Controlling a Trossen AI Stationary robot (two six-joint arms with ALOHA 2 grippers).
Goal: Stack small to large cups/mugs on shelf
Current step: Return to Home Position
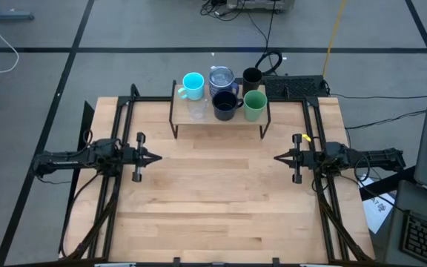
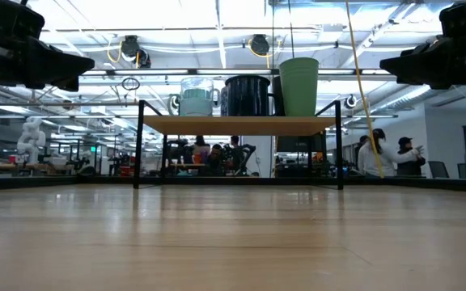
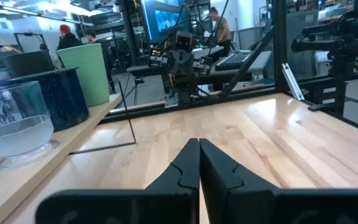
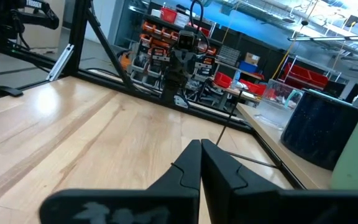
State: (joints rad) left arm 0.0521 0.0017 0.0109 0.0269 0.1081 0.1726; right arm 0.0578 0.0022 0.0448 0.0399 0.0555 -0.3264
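Observation:
The light-wood shelf [image 1: 221,119] stands on thin black legs at the table's far middle. On it stand the cyan mug [image 1: 193,85], the blue-purple mug with silvery top [image 1: 221,78], the black tumbler [image 1: 251,76], the clear glass [image 1: 197,109], the dark handled mug [image 1: 225,105] and the green cup [image 1: 254,105]. My left gripper [image 1: 156,157] is shut and empty above the table's left side. My right gripper [image 1: 278,158] is shut and empty above the right side. Both point at each other, well short of the shelf.
Black frame rails [image 1: 117,133] run along the table's left and right sides. The wide wooden tabletop [image 1: 213,200] lies between the arms and toward the near edge. A keyboard [image 1: 295,87] and cables lie behind the shelf. People stand in the room beyond.

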